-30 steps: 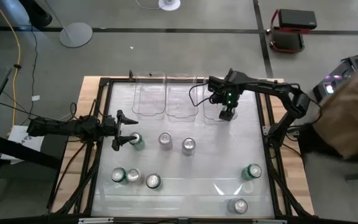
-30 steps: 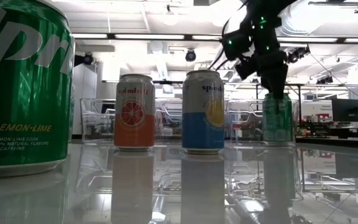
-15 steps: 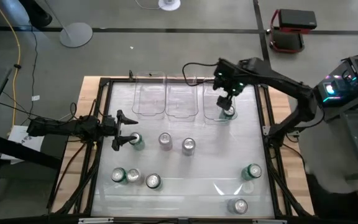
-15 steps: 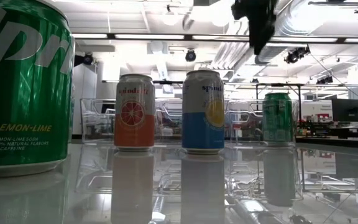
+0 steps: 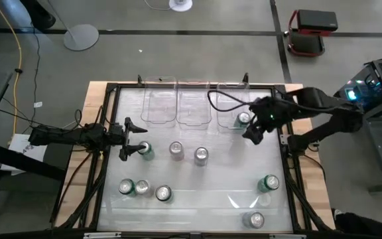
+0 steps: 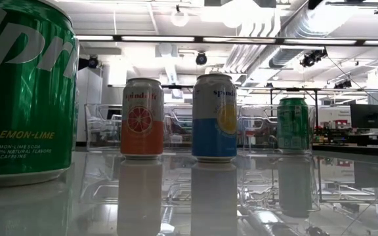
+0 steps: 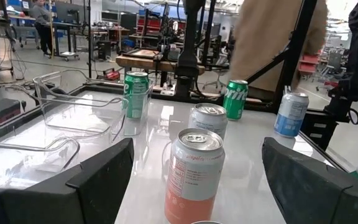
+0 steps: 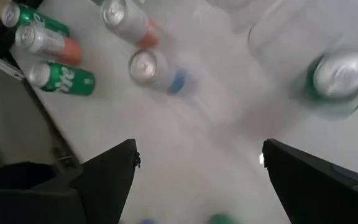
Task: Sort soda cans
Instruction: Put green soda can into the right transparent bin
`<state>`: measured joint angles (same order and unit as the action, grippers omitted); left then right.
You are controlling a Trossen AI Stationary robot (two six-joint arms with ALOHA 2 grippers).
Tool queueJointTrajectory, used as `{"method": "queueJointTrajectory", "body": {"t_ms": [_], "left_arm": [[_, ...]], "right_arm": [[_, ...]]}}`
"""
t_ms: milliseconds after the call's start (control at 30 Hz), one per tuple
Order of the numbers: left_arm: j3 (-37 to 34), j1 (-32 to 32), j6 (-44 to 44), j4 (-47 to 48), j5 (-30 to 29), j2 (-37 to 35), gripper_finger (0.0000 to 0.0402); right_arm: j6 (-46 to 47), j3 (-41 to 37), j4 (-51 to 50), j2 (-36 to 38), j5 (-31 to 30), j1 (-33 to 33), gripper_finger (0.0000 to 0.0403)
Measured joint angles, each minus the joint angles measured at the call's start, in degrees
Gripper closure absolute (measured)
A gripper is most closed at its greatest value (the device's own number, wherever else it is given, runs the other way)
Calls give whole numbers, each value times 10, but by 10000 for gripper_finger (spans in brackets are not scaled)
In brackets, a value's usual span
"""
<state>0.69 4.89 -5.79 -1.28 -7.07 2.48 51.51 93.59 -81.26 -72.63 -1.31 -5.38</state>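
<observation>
Soda cans are mid-sort: one green can stands in the clear bin at 1 o'clock. Right gripper, fingers apart and empty, hangs just beside it. Next it should probably reach the green can at 4 o'clock. Left gripper waits spread at 9 o'clock.

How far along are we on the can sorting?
Done: one green can stands in the bin nearest the right arm. In hand: nothing; the right gripper is open and empty beside that bin, and the left gripper waits open. Left: eight cans loose on the table.
</observation>
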Motion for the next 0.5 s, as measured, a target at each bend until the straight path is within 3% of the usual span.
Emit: {"method": "queueJointTrajectory", "body": {"t_ms": [233, 500], "left_arm": [[0, 0, 0, 0, 0, 0, 71], [0, 0, 6, 0, 0, 0, 71]], "right_arm": [[127, -32, -28, -31, 116, -81, 64], [262, -125, -22, -41, 138, -208, 64]]}}
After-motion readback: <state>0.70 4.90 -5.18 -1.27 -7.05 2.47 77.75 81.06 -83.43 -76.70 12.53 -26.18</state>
